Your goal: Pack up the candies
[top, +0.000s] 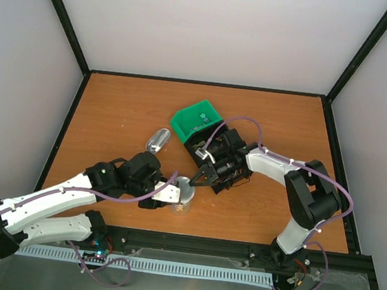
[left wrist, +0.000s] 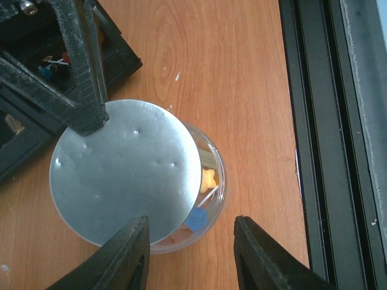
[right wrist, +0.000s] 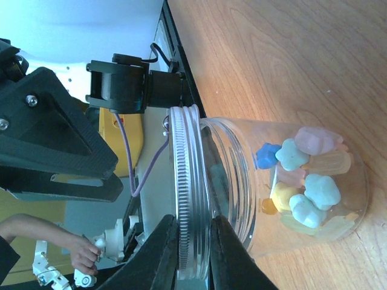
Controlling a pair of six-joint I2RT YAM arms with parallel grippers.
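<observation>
While right gripper (right wrist: pixel 193 229) pinches lid (left wrist: pixel 121 175), candies (right wrist: pixel 308 187) in jar (right wrist: pixel 236 163) beneath, left gripper (left wrist: pixel 190 229) open astride.

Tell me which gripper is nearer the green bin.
Right. The right gripper is on the near side of the green bin, pinching the lid on the jar. The left gripper is farther off, its open jaws straddling the jar from its left side.
</observation>
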